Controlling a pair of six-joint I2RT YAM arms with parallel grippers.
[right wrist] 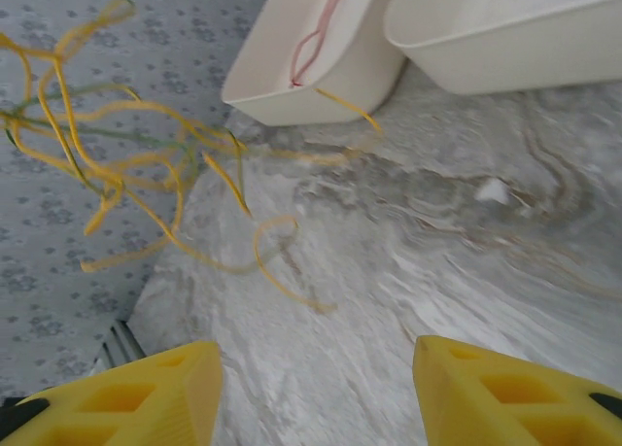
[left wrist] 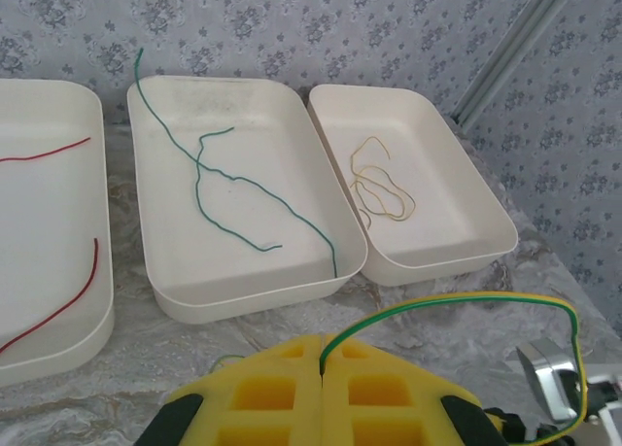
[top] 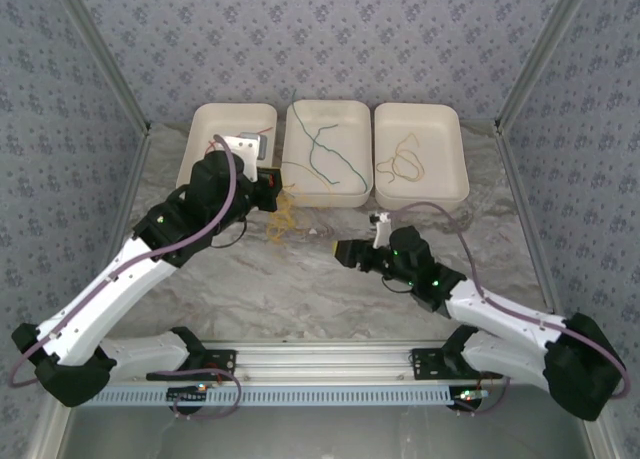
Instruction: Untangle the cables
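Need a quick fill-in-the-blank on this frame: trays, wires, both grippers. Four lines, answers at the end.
1. The wires in the middle tray are ___ in colour.
2. The looped wires in the right tray are ___ in colour.
3. The left gripper is ___ on green and yellow strands.
4. The right gripper is ___, with nothing between its fingers.
Missing words: green; yellow; shut; open

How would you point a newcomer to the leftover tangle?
Three white trays line the table's far edge. In front of the gap between left and middle trays is a mostly yellow cable clump. Unlike the strands lying inside the trays, it is bunched outside them.
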